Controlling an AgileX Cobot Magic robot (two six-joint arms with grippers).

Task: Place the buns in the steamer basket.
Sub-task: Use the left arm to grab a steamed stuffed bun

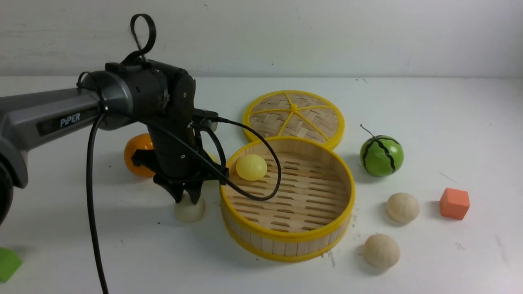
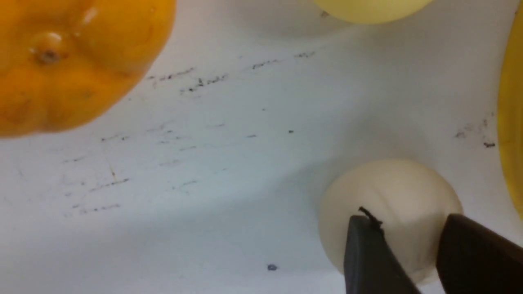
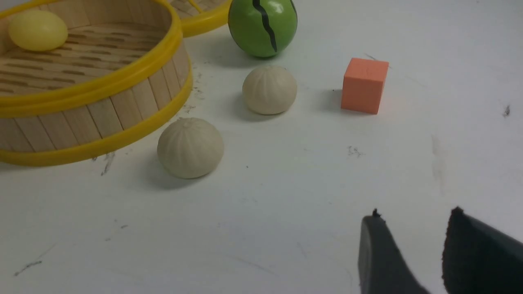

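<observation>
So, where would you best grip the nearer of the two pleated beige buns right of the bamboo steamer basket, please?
Probably from above, pinching that pleated beige bun across its widest middle: it sits dome-up, apart from the steamer basket.

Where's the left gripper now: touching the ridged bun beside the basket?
Cannot tell. Front view: left gripper tips overlap the top of the bun. Left wrist view: fingers cover it, no clear gap.

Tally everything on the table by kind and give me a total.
Pleated beige buns: 3
Smooth yellow buns: 2
Orange fruit: 1
Watermelon ball: 1
Orange cube: 1
Green block: 1
Steamer basket: 1
Woven lid: 1
Total: 11
</observation>
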